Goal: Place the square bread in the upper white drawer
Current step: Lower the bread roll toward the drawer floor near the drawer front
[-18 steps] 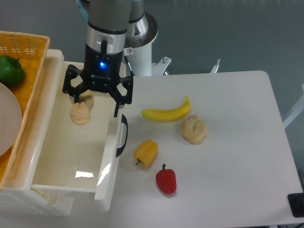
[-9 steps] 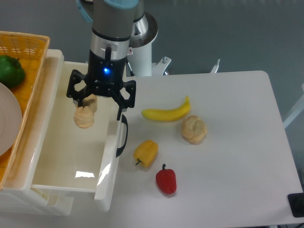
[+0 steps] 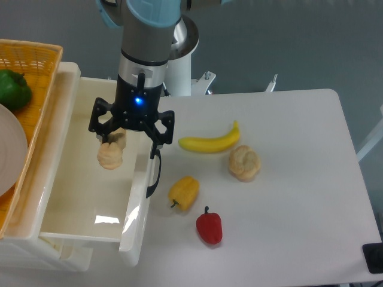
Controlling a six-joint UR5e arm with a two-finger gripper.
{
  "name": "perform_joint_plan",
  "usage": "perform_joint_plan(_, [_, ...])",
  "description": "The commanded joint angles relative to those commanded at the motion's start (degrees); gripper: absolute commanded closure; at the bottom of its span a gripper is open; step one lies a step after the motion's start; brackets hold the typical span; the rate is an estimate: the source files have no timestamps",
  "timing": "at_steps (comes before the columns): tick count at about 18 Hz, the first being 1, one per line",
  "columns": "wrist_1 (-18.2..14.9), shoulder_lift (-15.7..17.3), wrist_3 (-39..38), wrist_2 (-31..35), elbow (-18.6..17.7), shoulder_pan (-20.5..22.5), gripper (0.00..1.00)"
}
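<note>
bread (image 3: 111, 152) hangs over the drawer (image 3: 66, 197), carried by the gripper (image 3: 129, 134), whose fingers are spread wide, with the piece stuck to the left-hand one (the exact contact is hidden behind the black linkage, so the sticking is judged from the bread not having dropped). over the last second the gripper and its load have drifted down the frame and slightly toward the drawer's front wall, the bread keeping the same place under the fingers throughout. it now sits above the drawer's upper right part, close beside the wall that carries the dark handle (image 3: 157, 173), apart from the floor as far as can be told. reading: carry phase is nearly over and the load is inside the drawer's outline, so release looks like the remaining step. risk: the nearness to the front wall leaves little margin on that side. banana (image 3: 209, 142), bun (image 3: 244, 162) and two peppers, yellow (image 3: 184, 192) and red (image 3: 209, 227), lie on the table, unmoved.
</note>
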Motion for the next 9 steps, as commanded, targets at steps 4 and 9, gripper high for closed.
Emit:
perform_joint_plan(4, [0.1, -1.0, -0.1, 1.6, 0.0, 0.2, 0.0])
perform_joint_plan(9, [0.1, -1.2, -0.4, 1.7, 0.0, 0.3, 0.0])
